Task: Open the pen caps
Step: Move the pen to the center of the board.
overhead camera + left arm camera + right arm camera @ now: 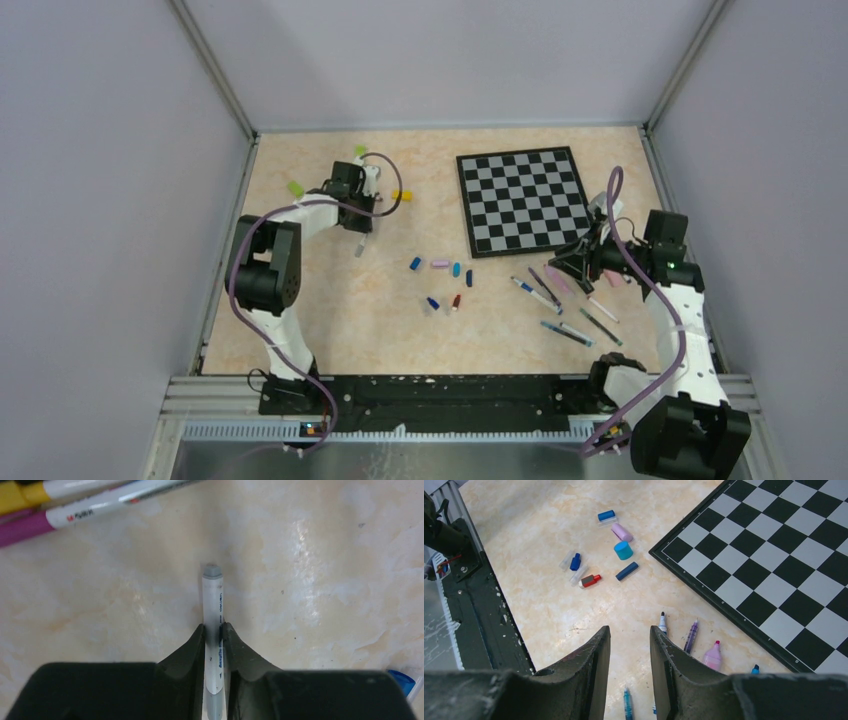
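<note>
Pen caps (623,550): stubby smooth plastic cylinders

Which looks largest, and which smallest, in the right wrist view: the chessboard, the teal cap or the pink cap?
1. chessboard, by far the largest, though the frame cuts it off.
2. pink cap and teal cap: they look about alike, so I do not rank them.

The worktop (320,290) is marbled cream and beige. The chessboard (522,200) has black and pale grey checks. The loose pen caps (623,550) are blue, pink, teal, navy and red. The left fingers (190,652) are black, and their pen (212,597) is white with a grey tip.
</note>
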Robot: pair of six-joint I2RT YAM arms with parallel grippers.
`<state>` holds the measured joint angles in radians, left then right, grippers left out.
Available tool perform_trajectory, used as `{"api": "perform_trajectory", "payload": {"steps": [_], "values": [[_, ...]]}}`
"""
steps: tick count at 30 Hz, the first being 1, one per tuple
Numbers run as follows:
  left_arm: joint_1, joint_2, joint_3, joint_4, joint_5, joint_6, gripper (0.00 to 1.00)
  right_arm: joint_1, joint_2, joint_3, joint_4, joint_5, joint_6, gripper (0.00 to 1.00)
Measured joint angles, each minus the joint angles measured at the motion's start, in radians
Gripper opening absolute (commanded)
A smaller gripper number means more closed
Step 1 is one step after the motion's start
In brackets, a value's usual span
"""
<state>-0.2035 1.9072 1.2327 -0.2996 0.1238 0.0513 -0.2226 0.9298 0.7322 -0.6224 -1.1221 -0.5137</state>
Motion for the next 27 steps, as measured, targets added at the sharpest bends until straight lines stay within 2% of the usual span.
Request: {"api": "perform_trajectory", "payload": {"steps": [1,4,15,21,27], "values": [[-0.003,-0.018,-0.024,0.0,-0.013,-0.021,0.28,0.0,-0.003,0.0,0.0,-0.001,-0.001,0.34],[-0.018,-0.067,-0.089,0.009,-0.059,-0.08,0.3,0.0,-0.006,0.0,-0.003,-0.002,-0.003,0.34],[-0.093,-0.116,-0.144,-0.023,-0.223,-0.171,0.3,0.0,-0.007,0.0,-0.007,-0.005,-0.007,0.34],[-0.097,-0.134,-0.151,-0.081,-0.245,-0.21,0.27,0.0,-0.007,0.0,-0.007,-0.005,-0.007,0.34],[-0.099,-0.156,-0.167,-0.13,-0.255,-0.236,0.31,0.0,-0.007,0.0,-0.007,-0.005,-0.007,0.34]]}}
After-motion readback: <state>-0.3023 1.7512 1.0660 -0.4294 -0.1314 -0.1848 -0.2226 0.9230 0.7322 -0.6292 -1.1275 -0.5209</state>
